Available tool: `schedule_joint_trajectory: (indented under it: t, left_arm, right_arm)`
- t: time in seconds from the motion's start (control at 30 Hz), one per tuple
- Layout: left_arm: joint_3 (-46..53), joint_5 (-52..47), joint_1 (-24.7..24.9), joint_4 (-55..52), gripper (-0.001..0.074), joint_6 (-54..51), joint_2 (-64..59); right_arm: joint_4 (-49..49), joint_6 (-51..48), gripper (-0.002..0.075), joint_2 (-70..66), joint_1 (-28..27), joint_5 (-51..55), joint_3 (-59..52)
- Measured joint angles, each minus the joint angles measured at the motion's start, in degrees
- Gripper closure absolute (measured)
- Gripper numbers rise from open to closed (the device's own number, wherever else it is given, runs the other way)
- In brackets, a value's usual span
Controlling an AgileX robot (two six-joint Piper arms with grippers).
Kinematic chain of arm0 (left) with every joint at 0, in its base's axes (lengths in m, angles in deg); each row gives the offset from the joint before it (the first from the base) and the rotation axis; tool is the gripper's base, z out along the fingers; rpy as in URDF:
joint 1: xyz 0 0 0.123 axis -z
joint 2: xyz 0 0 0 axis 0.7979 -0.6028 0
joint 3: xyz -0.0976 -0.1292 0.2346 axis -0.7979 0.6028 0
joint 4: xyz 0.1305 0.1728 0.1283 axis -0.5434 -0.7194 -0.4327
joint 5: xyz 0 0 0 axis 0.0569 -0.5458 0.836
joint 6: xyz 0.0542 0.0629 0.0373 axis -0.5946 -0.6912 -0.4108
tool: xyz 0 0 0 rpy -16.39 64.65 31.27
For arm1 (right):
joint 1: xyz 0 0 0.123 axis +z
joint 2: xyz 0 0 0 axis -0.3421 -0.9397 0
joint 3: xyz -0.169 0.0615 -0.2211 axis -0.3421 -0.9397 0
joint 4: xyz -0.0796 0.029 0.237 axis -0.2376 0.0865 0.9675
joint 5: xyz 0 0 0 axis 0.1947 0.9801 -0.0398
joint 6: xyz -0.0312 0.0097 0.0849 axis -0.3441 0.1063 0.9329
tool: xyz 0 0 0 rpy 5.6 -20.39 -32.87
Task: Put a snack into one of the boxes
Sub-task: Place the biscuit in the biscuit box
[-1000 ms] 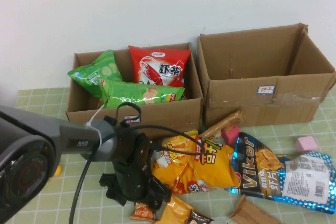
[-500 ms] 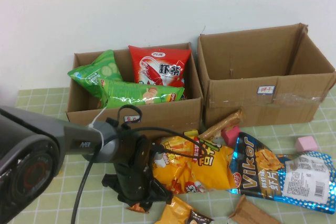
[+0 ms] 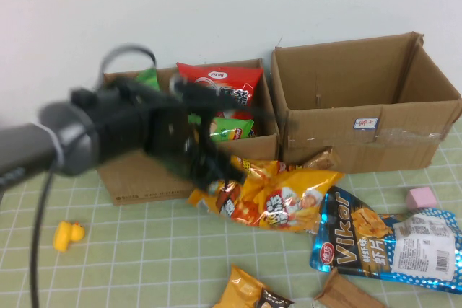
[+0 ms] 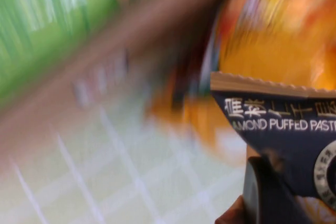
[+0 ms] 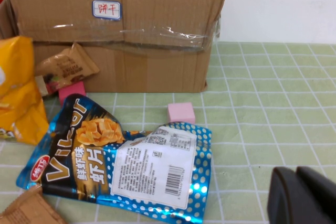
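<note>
My left gripper (image 3: 211,177) is raised in front of the left cardboard box (image 3: 144,178), blurred by motion. It is shut on a small dark-and-orange almond pastry packet (image 4: 283,129), with one finger (image 4: 261,192) pressed on it. The big yellow snack bag (image 3: 278,194) lies right beside that packet, tilted up toward the boxes. The left box holds green bags (image 3: 231,129) and a red bag (image 3: 220,86). The right box (image 3: 361,138) looks empty. My right gripper (image 5: 307,198) is shut and empty, high over the green mat; it is out of the high view.
A blue Viker bag (image 3: 382,239) lies on the right, also in the right wrist view (image 5: 121,161). Pink cubes (image 3: 421,198), a yellow toy (image 3: 66,234), an orange packet (image 3: 245,295) and a brown packet (image 3: 346,295) lie on the mat.
My left gripper closed on the small packet near the front edge and swung up toward the left box. The yellow bag shifted up and right with it.
</note>
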Motion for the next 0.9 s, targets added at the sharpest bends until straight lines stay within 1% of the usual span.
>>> schedule_joint_trajectory:
  t: [0.13, 0.3, 0.53, 0.8, 0.9]
  left_arm:
    - [-5.82, 3.26, 0.77, 2.13, 0.0595, -4.37, 2.7]
    - [-11.97, 8.3, 2.18, 7.1, 0.0595, -9.77, 1.16]
    - [-19.93, 11.52, 2.32, 13.54, 0.0597, -15.31, -7.2]
    - [-33.97, 11.36, 2.32, 19.22, 0.0598, -19.93, -18.2]
    - [-38.69, 10.95, 2.32, 23.07, 0.0598, -22.51, -22.3]
  right_arm:
    - [0.0, 0.0, 0.0728, 0.0, 0.0, 0.0, 0.0]
    - [0.0, 0.0, 0.0728, 0.0, 0.0, 0.0, 0.0]
    - [0.0, 0.0, 0.0728, 0.0, 0.0, 0.0, 0.0]
    - [0.0, 0.0, 0.0728, 0.0, 0.0, 0.0, 0.0]
    - [0.0, 0.0, 0.0728, 0.0, 0.0, 0.0, 0.0]
